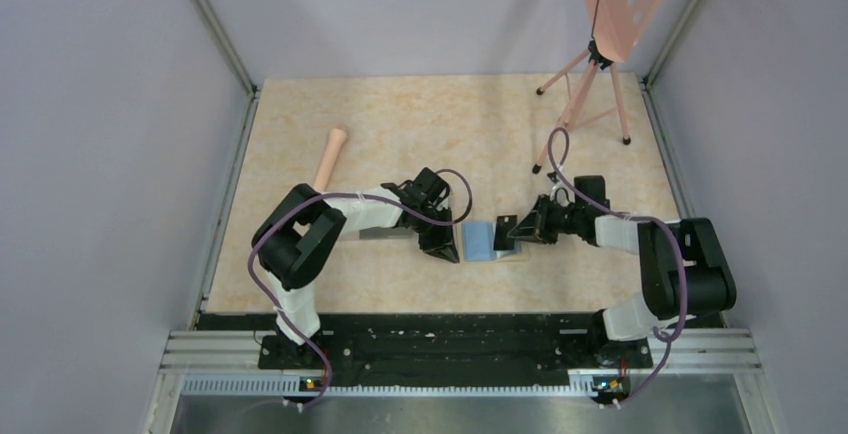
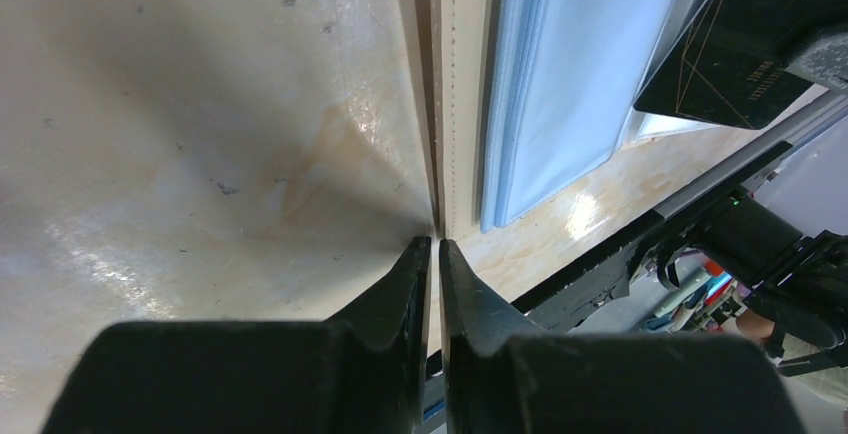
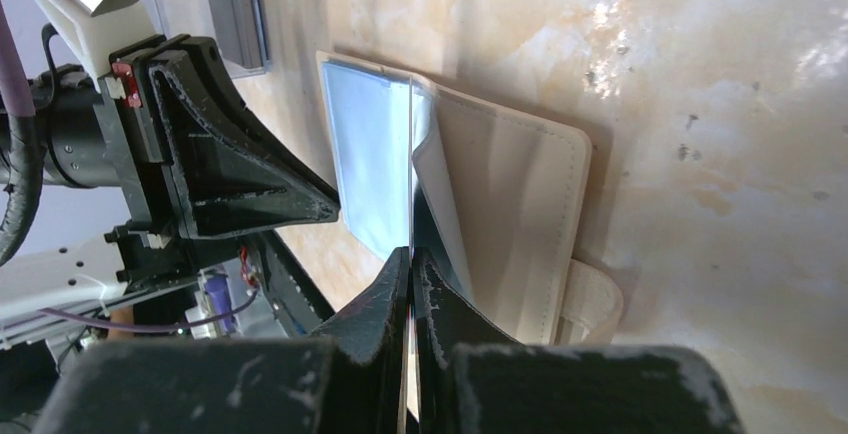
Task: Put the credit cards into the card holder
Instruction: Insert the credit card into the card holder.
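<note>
Between the right jaws, credit card (image 2: 728, 59)

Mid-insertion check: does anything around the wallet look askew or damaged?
Nothing looks damaged. One oddity: beside the black card, pinched edge-on in the right gripper, a clear sleeve of the card holder bows upward. I cannot tell whether the card is entering a pocket.

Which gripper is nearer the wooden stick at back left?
Left. The left gripper is right of and nearer the bases than the wooden stick; the right gripper is farther right, beyond the card holder.
</note>
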Robot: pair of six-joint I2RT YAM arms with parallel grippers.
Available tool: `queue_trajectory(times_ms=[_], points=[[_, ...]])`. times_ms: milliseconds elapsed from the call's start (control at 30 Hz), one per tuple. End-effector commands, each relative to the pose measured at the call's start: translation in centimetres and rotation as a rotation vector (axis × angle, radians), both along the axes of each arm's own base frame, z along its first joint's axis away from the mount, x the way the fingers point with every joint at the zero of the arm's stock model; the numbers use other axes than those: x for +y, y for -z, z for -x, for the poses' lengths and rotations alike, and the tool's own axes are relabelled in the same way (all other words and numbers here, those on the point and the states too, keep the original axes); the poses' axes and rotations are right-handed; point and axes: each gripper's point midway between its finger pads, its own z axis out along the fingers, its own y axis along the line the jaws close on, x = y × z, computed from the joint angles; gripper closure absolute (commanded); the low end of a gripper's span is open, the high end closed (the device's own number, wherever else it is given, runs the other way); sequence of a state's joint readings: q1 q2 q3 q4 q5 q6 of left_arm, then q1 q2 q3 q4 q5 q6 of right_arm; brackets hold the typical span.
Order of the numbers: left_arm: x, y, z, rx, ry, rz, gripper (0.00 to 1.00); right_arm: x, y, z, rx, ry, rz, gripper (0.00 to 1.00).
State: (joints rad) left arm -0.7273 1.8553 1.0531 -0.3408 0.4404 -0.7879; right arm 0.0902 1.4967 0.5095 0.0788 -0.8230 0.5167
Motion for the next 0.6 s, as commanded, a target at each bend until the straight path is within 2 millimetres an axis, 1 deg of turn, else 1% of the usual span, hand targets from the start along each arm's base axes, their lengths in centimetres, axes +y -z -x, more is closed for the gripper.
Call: queue_trajectory(times_ms=[0,300,567], points=[[1.6,2.0,0.1,-0.001,-0.019,-0.099,0.87,0.9,-0.1,-0.1,-0.064,-0.047,-0.023,1.00],[1.5,2.4,0.0,0.007,-0.010,-0.109,0.88,1.2,0.6,0.8,-0.033,-0.065,-0.038,1.00],[1.5,2.6,0.1,0.013,-0.007,-0.113,0.89,2.3,0.7,1.3,0.009,-0.086,-0.073,1.00]])
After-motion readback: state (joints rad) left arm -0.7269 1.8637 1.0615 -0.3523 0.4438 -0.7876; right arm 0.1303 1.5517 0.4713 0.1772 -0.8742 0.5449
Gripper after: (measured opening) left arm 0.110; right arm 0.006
